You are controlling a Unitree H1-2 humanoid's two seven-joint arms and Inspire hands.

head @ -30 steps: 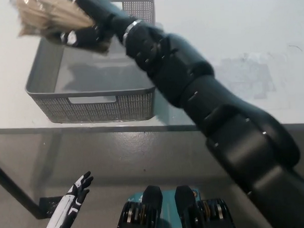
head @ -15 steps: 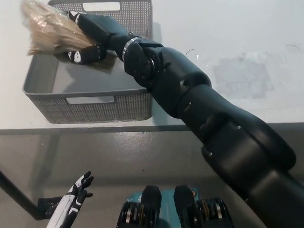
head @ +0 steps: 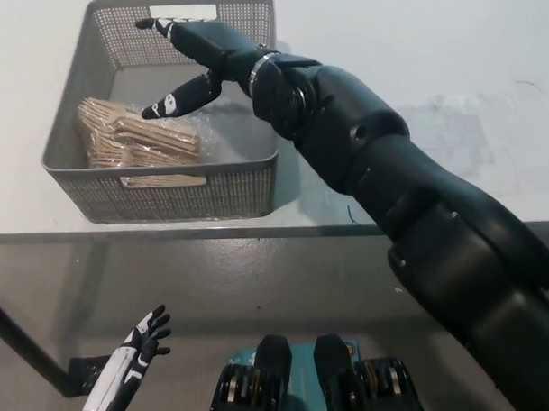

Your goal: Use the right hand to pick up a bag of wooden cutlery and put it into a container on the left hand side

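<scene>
The right robot hand (head: pixel 193 68) hangs spread, empty, over the basket (head: pixel 166 196), left robot hand (head: pixel 135 355) idle below; the bag of wooden cutlery (head: pixel 132 138) looks light and slippery-wrapped, so grip mid-bundle.

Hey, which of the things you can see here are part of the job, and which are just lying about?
Part of the job:
bag of wooden cutlery, lying in the basket
grey basket
black right hand, open above the basket

Not in use:
white left hand, resting at lower left
white table
</scene>
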